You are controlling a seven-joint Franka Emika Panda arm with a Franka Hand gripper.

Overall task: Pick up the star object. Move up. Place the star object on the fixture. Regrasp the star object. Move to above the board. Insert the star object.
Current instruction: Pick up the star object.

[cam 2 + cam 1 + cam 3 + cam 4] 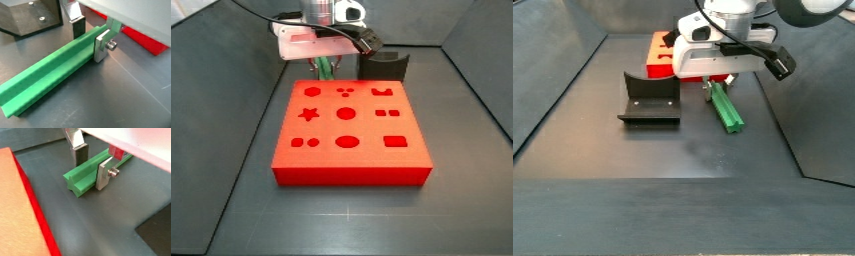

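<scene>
Lying flat on the dark grey counter (673,150): the star object (50,75), a long bright-green bar of smooth matte plastic with ridged, star-profile sides, its notched end face showing in a wrist view (79,184). Running lengthwise away from the gripper (90,37) in both wrist views, and in a side view (723,105) stretching from under the gripper toward the open counter, just beside the fixture (649,100). Straddling one end of the bar: two flat silver fingers (104,174) with dark pads, one on each side and pressing against or sitting right at the ridges, so apparently closing on the bar, with the piece resting on the counter. Sitting behind the gripper: the red board (349,135), a smooth block with shaped cut-outs in its top face, including a star. Standing apart from the bar: the fixture, dark, L-shaped, matte.
</scene>
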